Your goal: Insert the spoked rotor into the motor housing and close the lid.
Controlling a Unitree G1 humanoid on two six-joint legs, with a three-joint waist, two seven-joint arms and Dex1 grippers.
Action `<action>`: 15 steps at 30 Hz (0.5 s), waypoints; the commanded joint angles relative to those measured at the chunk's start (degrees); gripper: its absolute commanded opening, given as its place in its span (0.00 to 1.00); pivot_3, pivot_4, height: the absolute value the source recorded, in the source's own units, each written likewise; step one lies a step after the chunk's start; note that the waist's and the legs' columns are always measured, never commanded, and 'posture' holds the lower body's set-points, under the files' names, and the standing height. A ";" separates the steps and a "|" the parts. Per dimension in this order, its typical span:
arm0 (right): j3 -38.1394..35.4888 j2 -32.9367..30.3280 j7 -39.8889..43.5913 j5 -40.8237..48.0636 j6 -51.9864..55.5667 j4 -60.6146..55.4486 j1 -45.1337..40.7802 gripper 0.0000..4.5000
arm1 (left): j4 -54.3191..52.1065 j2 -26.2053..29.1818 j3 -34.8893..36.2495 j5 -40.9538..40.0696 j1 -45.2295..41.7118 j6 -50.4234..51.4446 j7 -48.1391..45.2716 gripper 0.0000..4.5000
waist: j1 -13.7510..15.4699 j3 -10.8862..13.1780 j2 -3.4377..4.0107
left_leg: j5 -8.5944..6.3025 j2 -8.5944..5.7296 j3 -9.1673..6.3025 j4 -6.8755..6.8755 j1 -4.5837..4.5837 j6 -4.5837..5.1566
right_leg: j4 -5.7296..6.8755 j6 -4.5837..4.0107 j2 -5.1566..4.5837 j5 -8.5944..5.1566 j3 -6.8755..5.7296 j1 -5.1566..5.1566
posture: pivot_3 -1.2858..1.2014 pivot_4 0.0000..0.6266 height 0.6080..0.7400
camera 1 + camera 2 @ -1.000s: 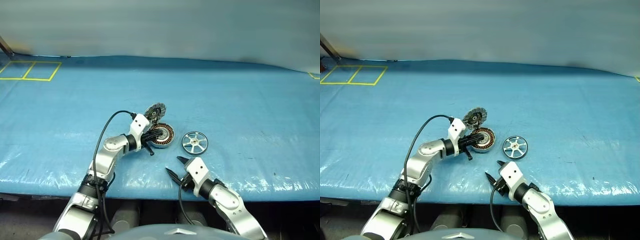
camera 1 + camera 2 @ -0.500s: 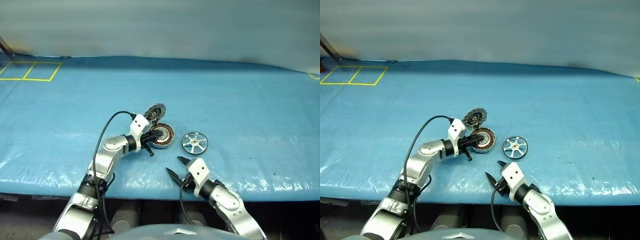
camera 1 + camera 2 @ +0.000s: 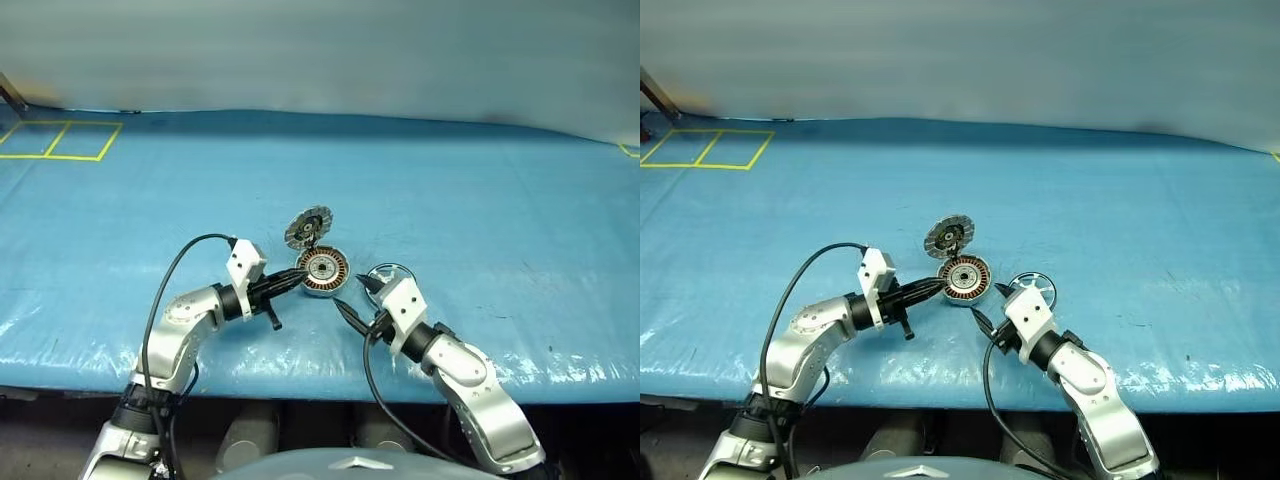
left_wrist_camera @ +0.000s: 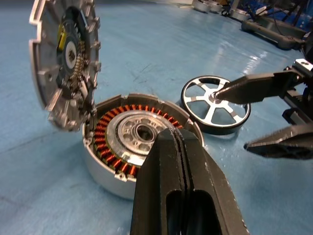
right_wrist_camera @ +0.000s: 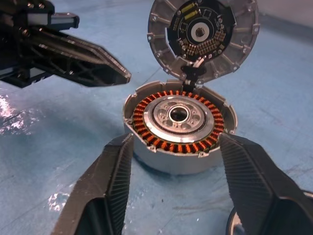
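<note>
Right wrist view: motor housing (image 5: pixel 178 128) windings exposed, lid (image 5: pixel 203 36) upright.

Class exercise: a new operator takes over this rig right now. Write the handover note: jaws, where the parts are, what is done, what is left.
Left gripper: jaws shut, empty, tip at the near rim of the motor housing.
Right gripper: jaws open, empty, just short of the housing on its near right side, not touching it.
Lid: hinged open, standing upright at the housing's far rim.
Spoked rotor: flat on the blue mat, beside the housing, behind the right gripper.
Done: housing open, windings exposed.
Left: pick up the rotor, seat it in the housing, close the lid.
</note>
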 commanded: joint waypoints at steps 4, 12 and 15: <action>2.63 1.98 1.37 -0.84 0.26 3.98 -8.51 0.14 | -2.91 0.04 1.60 0.60 2.78 -5.82 1.05 0.00 | 0.06 0.01 0.00 | 0.00 0.02 -0.02 0.00 0.02 -0.01 | 0.02 -0.03 0.02 0.00 -0.02 -0.05 | 0.52 0.24 1.00; 4.31 4.37 1.97 -2.28 0.54 13.14 -16.02 0.00 | -5.76 -0.32 2.85 -0.50 7.09 -9.68 1.55 0.00 | -0.05 0.01 0.01 | -0.01 0.00 0.00 -0.05 -0.01 0.01 | -0.04 -0.26 0.02 0.24 -0.01 -0.10 | 0.52 0.24 1.00; 4.14 5.30 1.69 -2.57 0.84 14.70 -17.31 0.00 | -7.07 -0.04 3.37 -0.19 8.97 -11.75 1.63 0.00 | -0.08 0.02 0.03 | 0.00 0.00 0.00 -0.06 -0.01 0.00 | -0.03 -0.26 0.03 0.24 -0.01 -0.11 | 0.52 0.24 1.00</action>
